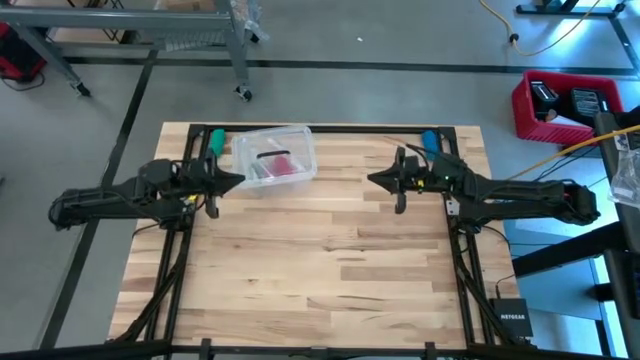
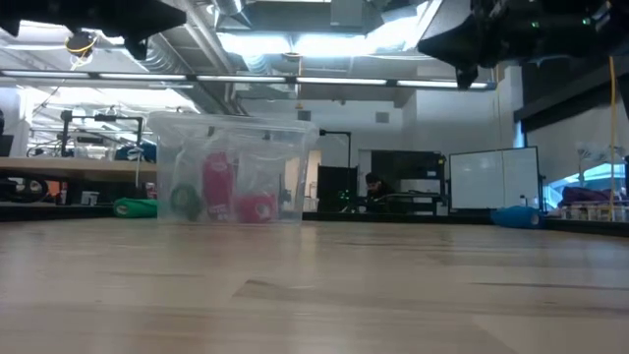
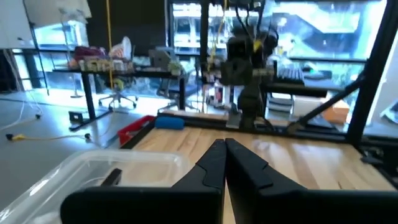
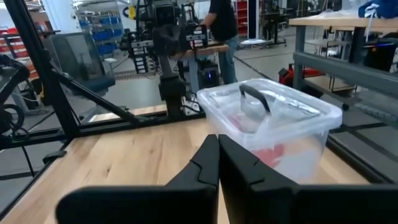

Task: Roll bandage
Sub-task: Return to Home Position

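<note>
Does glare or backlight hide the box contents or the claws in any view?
Low view: ceiling lights glare overhead, yet the bandage shows red-pink through the clear box. Left wrist view: bright windows behind, left claw dark but readable, shut. Right wrist view: even light, right claw shut. High view: no glare on the table.

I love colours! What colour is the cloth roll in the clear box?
Red-pink. The soft cloth bandage roll shows best in low view.

A clear lidded box [image 1: 250, 145] (dark handle [image 4: 255, 98] on top) sits near the counter's [image 1: 320, 270] far edge. A red crate [image 1: 550, 130] stands on the floor [image 1: 400, 40].
</note>
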You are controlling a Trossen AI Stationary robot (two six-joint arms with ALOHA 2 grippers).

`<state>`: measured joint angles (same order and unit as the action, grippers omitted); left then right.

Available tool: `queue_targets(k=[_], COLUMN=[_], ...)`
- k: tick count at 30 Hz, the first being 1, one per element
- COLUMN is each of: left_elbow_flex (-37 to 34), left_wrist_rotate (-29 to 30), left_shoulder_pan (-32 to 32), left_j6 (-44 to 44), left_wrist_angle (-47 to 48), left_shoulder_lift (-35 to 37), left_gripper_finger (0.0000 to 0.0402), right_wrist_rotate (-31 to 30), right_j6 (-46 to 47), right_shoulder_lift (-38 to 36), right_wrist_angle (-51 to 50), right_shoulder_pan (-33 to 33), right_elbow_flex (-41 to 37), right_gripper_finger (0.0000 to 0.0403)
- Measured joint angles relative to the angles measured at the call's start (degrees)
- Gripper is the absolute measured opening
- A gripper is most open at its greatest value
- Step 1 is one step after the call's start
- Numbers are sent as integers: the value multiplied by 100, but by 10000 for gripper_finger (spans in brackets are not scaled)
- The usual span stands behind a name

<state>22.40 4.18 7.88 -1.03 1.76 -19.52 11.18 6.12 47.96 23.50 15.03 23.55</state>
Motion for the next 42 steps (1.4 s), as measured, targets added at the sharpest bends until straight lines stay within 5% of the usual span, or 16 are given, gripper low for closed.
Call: queue_targets(k=[7,13,17,28,33,42], left_elbow_flex=[-158,-258,-818,-1652,-1818,-1830], left_wrist_rotate=[393,131,-547,-82,-79,-30], left_shoulder_pan=[4,1,-4,2,0,6], left_j6=[-347,-423,-442,-650,-643,-558], left_wrist_angle=[-37,151,-675,-852,-823,-517], left_shoulder_lift=[305,301,467,1233,1527,1744], left_gripper_finger=[4,2,8,4,7,2], right_wrist_rotate=[-4,174,676,346,267,1007], right_j6=[-27,369,266,544,609,525], right_shoulder_lift=[0,27,27,-48,-231,-819], right_wrist_angle=[-295,-417,329,1871,2012,1742], right_shoulder_pan=[0,-2,6,13,218,972], right_elbow_flex=[-99,-116,-568,-1893,-2232,-2293], right_gripper_finger=[6,22,25,25,26,26])
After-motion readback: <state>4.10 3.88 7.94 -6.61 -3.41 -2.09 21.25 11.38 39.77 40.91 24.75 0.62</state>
